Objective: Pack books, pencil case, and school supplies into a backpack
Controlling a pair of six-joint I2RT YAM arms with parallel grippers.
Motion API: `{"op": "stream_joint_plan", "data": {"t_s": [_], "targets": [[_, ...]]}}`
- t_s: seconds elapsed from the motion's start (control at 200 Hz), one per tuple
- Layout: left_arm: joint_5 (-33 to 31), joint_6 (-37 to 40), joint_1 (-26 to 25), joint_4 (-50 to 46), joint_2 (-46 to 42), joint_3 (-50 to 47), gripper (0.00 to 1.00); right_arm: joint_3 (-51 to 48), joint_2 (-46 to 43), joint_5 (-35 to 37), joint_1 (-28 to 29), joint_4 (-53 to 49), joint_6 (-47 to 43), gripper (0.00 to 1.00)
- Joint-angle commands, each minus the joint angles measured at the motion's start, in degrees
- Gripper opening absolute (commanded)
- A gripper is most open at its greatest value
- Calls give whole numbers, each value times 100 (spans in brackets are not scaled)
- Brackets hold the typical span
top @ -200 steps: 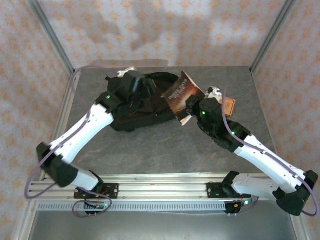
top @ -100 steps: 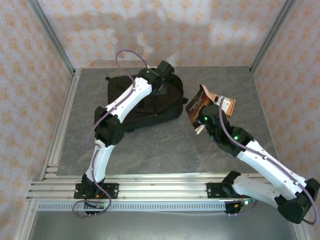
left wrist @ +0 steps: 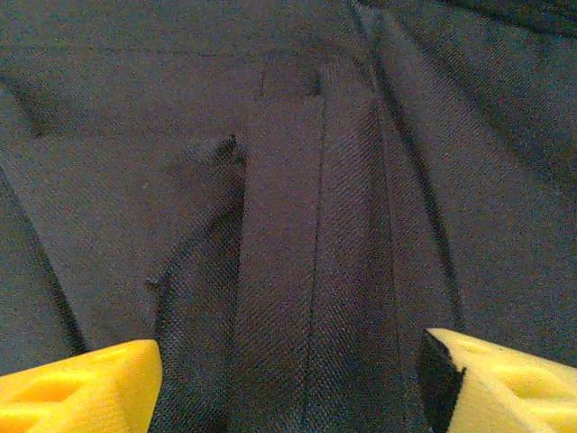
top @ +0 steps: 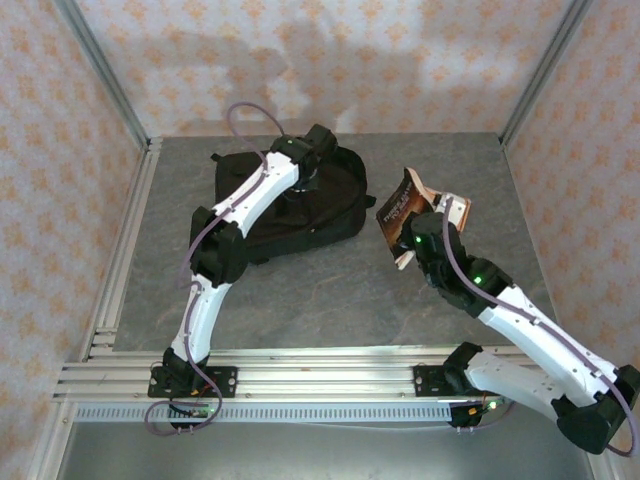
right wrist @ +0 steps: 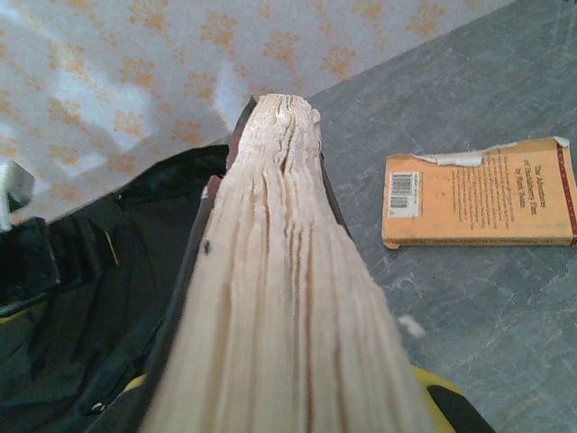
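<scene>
1. Grippers first: my left gripper (left wrist: pixel 287 397) stands with its jaws wide apart and nothing gripped. Its two yellow fingertips (left wrist: pixel 81 397) frame a stretch of black cloth below.
2. That cloth is the backpack (top: pixel 300 215), which lies flat on the grey table (top: pixel 330 300), left of centre toward the far side and well away from my arm bases. My left arm reaches out over it, and the gripper hangs above its far right part, pointing down.
3. From the left wrist I see a flat strap (left wrist: pixel 284 271) of the same black weave running up the middle of the bag's surface, with a loose fold of cloth just to its left. Whether my fingertips touch the fabric I cannot tell.
4. My right gripper (right wrist: pixel 288 410) is clamped on the dark paperback (top: pixel 400 208), the one with a reddish glow and a white title. It holds the book lifted off the table and tilted, just to the right of the backpack.
5. From the right wrist, the book's pale, wavy page edge rises between my yellow fingers (right wrist: pixel 439 403). The backpack shows dark at the lower left of that view.
6. An orange-backed paperback (right wrist: pixel 478 194) lies flat on the table to the right of the held book. Its back cover faces up, with a barcode at its left end and a pale torn strip along one edge. From above, it peeks out just behind my right wrist.
</scene>
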Motion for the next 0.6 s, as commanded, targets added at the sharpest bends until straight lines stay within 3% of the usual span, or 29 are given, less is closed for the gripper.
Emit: {"op": "stream_joint_plan", "data": {"t_s": [0.0, 0.175, 0.385, 0.595], "targets": [[119, 92, 85, 122, 125, -197, 72, 80, -161, 259, -44, 374, -196, 0], [467, 193, 85, 308, 204, -210, 48, 97, -137, 119, -44, 337, -167, 0], [419, 351, 100, 249, 25, -341, 1, 198, -170, 136, -44, 264, -267, 0], [441, 764, 100, 487, -873, -813, 0, 438, -32, 55, -61, 267, -575, 0]]}}
